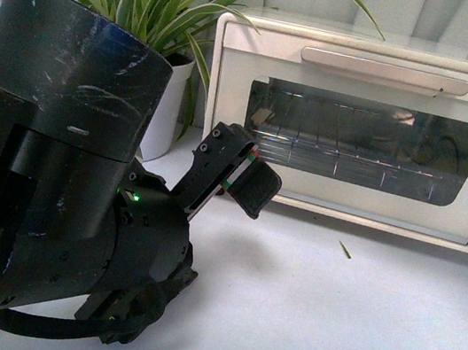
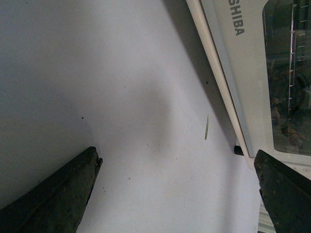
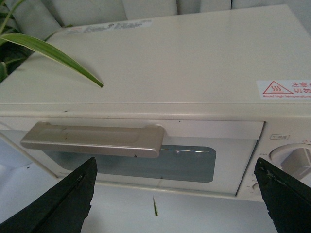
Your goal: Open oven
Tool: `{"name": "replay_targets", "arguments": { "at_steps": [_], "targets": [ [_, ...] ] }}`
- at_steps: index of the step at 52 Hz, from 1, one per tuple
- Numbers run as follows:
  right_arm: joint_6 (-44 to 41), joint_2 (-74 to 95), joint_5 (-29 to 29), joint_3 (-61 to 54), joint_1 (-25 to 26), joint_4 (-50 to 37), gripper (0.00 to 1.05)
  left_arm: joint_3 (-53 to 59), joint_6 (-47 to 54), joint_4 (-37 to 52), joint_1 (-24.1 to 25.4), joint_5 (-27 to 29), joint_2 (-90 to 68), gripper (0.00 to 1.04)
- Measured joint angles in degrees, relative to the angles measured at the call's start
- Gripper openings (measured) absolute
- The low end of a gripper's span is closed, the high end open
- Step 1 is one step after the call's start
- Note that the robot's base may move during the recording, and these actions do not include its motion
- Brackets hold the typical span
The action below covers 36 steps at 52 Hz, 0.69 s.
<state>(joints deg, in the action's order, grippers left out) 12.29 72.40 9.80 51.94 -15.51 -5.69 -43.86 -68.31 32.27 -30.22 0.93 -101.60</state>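
Observation:
The cream-white oven (image 1: 368, 126) stands at the back right of the white table, its glass door shut and its bar handle (image 1: 386, 71) across the top of the door. A wire rack shows through the glass. My left gripper (image 1: 249, 182) is open and empty, low over the table in front of the oven's left end. In the left wrist view the open gripper (image 2: 177, 194) hangs over bare table beside the oven's lower front (image 2: 243, 73). My right gripper (image 3: 175, 199) is open and empty, just in front of and above the door, near the handle (image 3: 97, 138). It is out of the front view.
A spider plant in a white pot (image 1: 170, 101) stands left of the oven; one leaf (image 3: 53, 53) reaches over the oven's top. A small leaf scrap (image 1: 345, 249) lies on the table in front of the door. A control knob (image 3: 291, 160) sits right of the door.

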Motion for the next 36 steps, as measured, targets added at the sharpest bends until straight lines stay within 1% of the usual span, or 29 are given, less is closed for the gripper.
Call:
{"name": "replay_targets", "arguments": {
  "at_steps": [17,30,36],
  "targets": [
    [0.68,9.38,4.76,8.13,-1.62,2.56,0.95,0.55,-0.55,0.13,0.48,-0.09,0.37,0.98],
    [1.36,11.67,6.97,9.27,-2.14,2.89,0.95,0.57,-0.57,0.13,0.52,-0.07,0.42,0.98],
    [3.02,12.70,7.63,9.51,-2.08,3.78,0.95,0.57,-0.59,0.13,0.59,-0.09,0.44,0.98]
  ]
}}
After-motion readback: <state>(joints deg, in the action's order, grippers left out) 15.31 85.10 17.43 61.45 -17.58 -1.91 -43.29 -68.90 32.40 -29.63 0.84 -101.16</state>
